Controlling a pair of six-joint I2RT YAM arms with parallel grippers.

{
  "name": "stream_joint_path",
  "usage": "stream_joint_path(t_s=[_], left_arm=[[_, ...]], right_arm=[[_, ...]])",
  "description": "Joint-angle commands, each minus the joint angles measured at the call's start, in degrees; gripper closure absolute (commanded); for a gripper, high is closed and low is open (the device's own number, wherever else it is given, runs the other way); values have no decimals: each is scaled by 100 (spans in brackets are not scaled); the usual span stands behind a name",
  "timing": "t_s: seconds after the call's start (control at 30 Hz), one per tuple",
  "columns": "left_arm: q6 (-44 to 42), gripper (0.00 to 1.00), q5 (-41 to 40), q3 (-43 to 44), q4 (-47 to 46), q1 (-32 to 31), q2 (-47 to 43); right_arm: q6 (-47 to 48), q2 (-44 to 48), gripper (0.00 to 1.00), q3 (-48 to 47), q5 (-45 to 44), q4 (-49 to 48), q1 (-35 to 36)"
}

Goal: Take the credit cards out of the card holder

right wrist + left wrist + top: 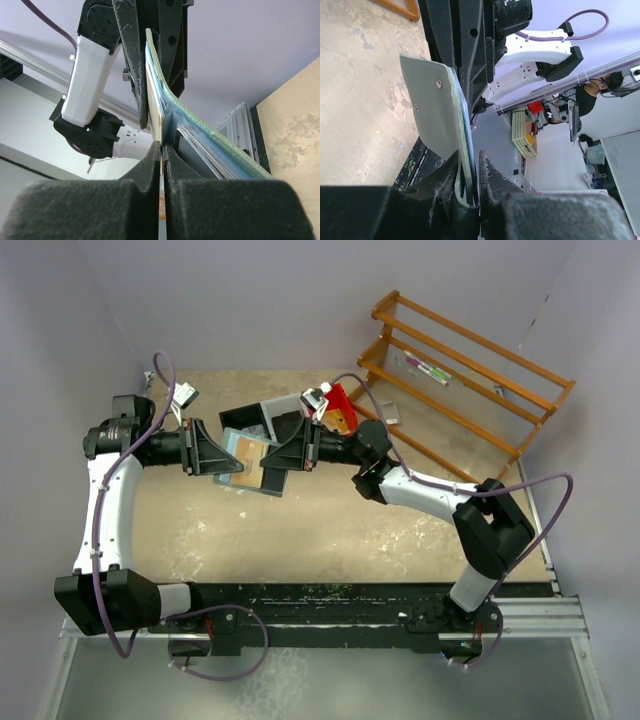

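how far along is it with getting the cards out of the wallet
Done: the wallet is off the table, clamped in the left pincer. In hand: the right pincer is shut on one card, whose far end sits inside the wallet. Left: draw it out, then any others; no card lies loose in view.

Pale mint-green folding card holder between left gripper and right gripper, thin tan credit card on its right side. Behind, black plastic bin; back right, wooden slatted rack.
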State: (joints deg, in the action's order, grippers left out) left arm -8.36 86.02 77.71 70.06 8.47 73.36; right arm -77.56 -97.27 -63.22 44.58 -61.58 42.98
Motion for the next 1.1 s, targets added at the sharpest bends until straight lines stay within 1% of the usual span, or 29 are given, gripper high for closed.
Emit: stream_joint_path(t_s=[0.0,0.1,0.23,0.4,0.57,0.77,1.07], left_arm=[[-71,75,416,205,25,-38,-171],[-83,74,389,194,23,-38,-152],[-104,76,333,185,4,-38,-119],[-110,85,319,179,-4,-35,-55],[-66,90,319,195,-54,-33,-46],[-59,91,333,193,-54,-38,-50],[-85,91,235,166,-57,-36,-96]], right_arm=[[-126,156,100,127,89,-631,-82],[-254,156,100,238,149,-806,-144],[-297,198,100,370,148,-884,-193],[-296,281,100,418,213,-910,-218],[-278,301,100,504,244,-918,-244],[-312,368,100,815,263,-1007,-366],[-330,498,100,870,356,-949,-454]])
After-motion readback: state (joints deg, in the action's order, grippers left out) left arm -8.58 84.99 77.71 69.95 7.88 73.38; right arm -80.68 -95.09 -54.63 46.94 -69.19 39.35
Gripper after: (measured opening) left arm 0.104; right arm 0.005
